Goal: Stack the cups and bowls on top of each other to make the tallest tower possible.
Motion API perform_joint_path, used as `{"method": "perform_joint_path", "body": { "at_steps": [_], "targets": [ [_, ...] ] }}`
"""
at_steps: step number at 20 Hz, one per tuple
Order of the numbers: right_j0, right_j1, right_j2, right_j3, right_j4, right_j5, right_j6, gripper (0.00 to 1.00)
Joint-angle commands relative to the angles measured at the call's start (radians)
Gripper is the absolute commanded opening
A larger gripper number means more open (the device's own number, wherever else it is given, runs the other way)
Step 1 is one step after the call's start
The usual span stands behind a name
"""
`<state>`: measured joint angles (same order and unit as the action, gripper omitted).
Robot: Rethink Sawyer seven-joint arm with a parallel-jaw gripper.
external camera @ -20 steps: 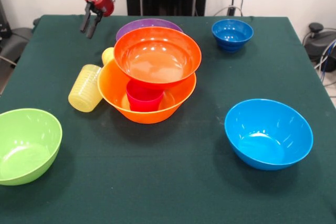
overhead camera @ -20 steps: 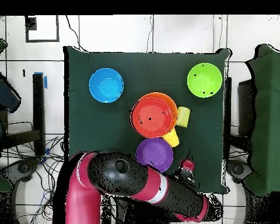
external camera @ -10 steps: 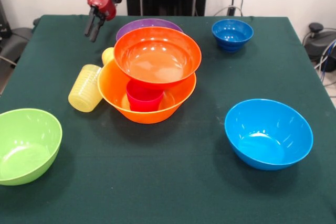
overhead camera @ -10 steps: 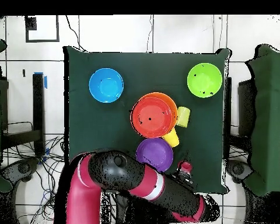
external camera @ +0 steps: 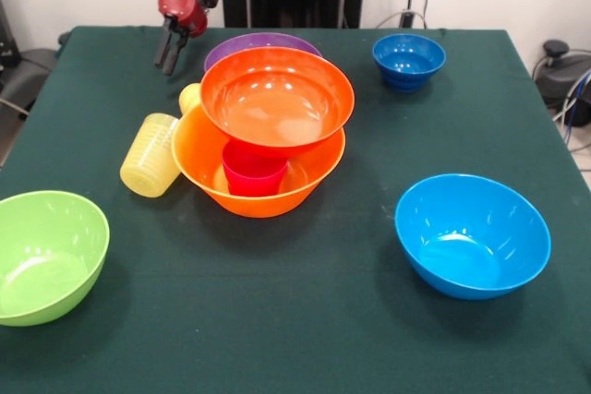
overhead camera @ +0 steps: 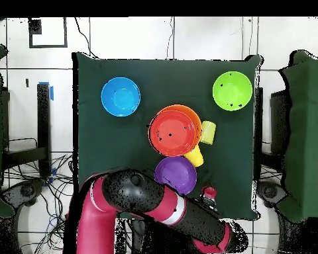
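On table [external camera: 305,329]: six bowls [external camera: 472,233], three cups [external camera: 150,154] visible.

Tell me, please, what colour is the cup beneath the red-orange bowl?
Red-pink cup; the front view shows it best.

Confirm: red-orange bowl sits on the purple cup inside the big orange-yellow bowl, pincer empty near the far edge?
Not quite. The red-orange bowl rests on a red-pink cup, not a purple one, as the front view shows. The orange-yellow bowl and the empty pincer are as you said.
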<state>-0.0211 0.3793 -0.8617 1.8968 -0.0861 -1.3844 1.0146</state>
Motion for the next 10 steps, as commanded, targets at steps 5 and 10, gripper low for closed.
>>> {"method": "perform_joint_path", "body": {
  "at_steps": [5,10],
  "targets": [
    [0.007,0.056,0.131,-0.219,0.049,0.078,0.096,1.00],
    [0.011,0.056,0.134,-0.269,0.024,0.125,0.099,1.00]
  ]
}}
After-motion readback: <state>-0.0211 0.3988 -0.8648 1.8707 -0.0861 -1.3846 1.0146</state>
